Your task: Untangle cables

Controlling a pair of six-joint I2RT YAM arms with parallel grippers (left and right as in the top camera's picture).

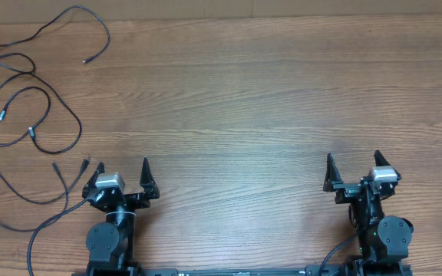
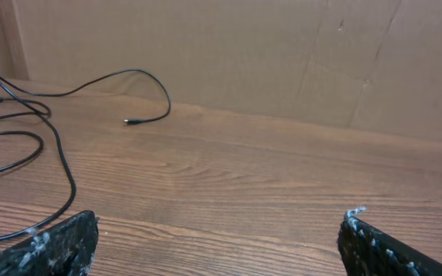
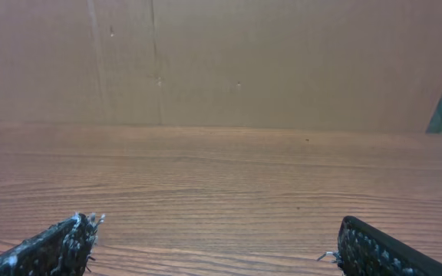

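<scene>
Several thin black cables [image 1: 52, 100] lie in loose loops at the far left of the wooden table, with small plugs at their ends. One long cable curves at the back left [image 1: 90, 23]; another runs along the left front [image 1: 21, 195]. In the left wrist view the cables [image 2: 60, 165] lie to the left, ahead of the fingers. My left gripper [image 1: 120, 170] is open and empty at the front left, just right of the nearest cable ends. My right gripper [image 1: 354, 162] is open and empty at the front right, far from the cables.
A brown cardboard wall [image 2: 282, 54] stands behind the table's far edge. It also shows in the right wrist view [image 3: 244, 61]. The wooden tabletop [image 1: 244, 107] stretches between the two arms.
</scene>
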